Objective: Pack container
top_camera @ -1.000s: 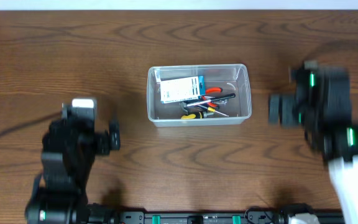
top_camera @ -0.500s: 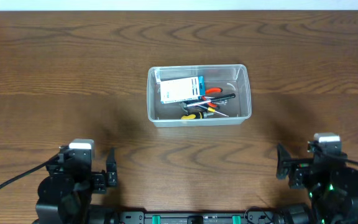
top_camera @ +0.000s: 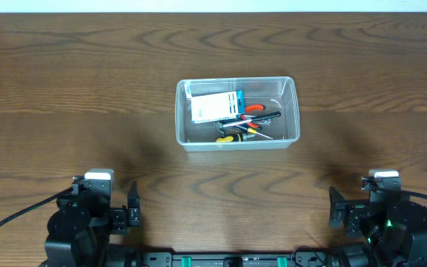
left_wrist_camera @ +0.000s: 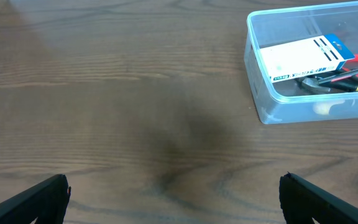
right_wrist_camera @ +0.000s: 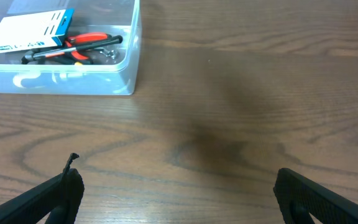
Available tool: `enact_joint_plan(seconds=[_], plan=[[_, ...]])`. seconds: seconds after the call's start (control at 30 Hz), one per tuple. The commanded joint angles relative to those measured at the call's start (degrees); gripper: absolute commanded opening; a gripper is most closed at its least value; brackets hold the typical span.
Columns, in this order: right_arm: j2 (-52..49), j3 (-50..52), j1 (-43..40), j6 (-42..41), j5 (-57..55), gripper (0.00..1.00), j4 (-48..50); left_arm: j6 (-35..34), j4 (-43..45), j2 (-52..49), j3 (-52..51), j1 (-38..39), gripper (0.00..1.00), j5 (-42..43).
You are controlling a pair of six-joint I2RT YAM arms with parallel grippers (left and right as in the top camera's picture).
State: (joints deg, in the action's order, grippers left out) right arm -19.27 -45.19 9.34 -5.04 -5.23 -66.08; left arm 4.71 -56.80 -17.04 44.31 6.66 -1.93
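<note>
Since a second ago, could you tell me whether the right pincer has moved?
Yes. The right pincer pulled back from beside the tub, toward the picture's bottom edge.

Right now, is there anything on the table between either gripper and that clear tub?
Nothing visible. Only bare wooden table lies between the left gripper and the container, and between the right gripper and it. Both grippers are open and empty.

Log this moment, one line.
container: box and tools inside | left gripper: open, empty | right gripper: open, empty
</note>
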Motion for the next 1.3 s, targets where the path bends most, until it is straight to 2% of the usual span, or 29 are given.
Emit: enact_joint_plan(seconds=[0.0,0.17,0.27,0.43,0.57,0.8,0.9,1.07,1.27], plan=[[0.26,0.37,0.44,-0.7,-0.76,0.99,-0.04,0.11,-0.17,0.15,-0.37,0.28,0.98,-0.7],[1.66,0.37,0.44,-0.61,-0.87,0.99,0.02,0.11,-0.17,0.15,-0.37,0.28,0.98,-0.7],[6.16,0.87,0.31,-0.02,0.0,0.99,0.55,0.13,-0.17,0.15,-0.37,0.28,0.98,-0.7],[16.94,6.91,-3.45,10.25,5.22,0.99,8.17,0.11,-0.17,0.15,-0.37,0.28,0.98,-0.7],[18.73,15.13,-6.14,13.99,8.5,0.99,19.76,0.11,-0.17,0.15,-0.37,0.28,0.98,-0.7],[18.93,37.75,-6.27,15.63,10.12,0.99,58.99,0.11,-0.17,0.15,-0.37,0.28,0.98,-0.7],[18.95,43.98,-6.27,15.61,11.54,0.99,68.46,0.13,-0.17,0.15,-0.37,0.28,0.98,-0.7],[18.97,44.87,-6.36,15.19,11.41,0.99,61.94,0.11,-0.17,0.15,-0.37,0.28,0.98,-0.7],[18.95,44.87,-6.36,13.53,10.86,0.99,62.12,0.11,-0.17,0.15,-0.37,0.28,0.98,-0.7]])
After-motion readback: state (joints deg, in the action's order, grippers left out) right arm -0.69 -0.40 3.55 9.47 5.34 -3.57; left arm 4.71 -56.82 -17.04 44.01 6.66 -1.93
